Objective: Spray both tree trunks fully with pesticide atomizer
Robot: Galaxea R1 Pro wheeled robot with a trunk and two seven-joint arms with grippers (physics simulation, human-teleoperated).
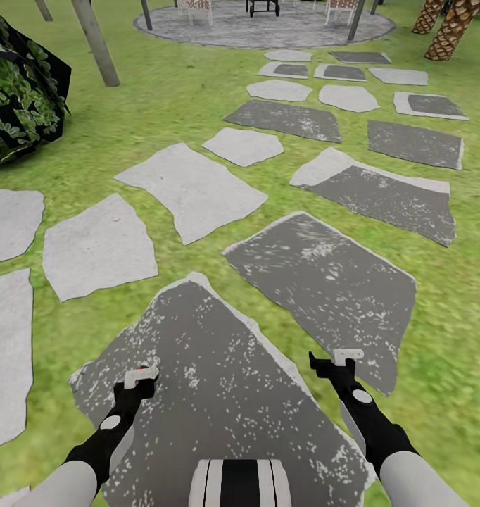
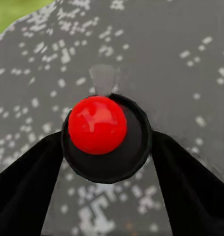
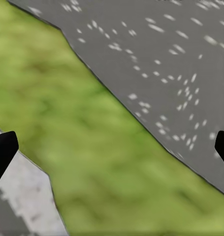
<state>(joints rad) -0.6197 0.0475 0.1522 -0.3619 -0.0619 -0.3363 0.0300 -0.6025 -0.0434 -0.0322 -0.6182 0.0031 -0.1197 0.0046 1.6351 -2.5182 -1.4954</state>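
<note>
The atomizer (image 2: 97, 125) appears to be the small thing with a round red top and black collar seen in the left wrist view, with a pale stub, perhaps its nozzle, poking out beyond it. It sits between the 2 dark fingers (image 2: 28, 182) of the left claw (image 1: 140, 377), which press against its collar from either side, so that claw looks clamped on it, carrying it low and forward over the dark speckled slab (image 1: 226, 422). In the head view only a red fleck of it shows at the claw's tip. The right claw (image 1: 340, 360) is spread wide with nothing between its tips, and it hangs over the edge where the slab meets the grass (image 3: 92, 147), probably just parked clear while the base travels. Both arms are held symmetrically ahead of the trunk, which suits driving rather than spraying. The path of pale and dark slabs leads on to a round paved patch (image 1: 268, 28). A grey trunk (image 1: 96, 42) stands far left beside a dark bush (image 1: 18, 91), and 2 scaly trunks (image 1: 455, 28) lean far right. I cannot tell whether any is a target tree, and none is near enough to spray yet.
</note>
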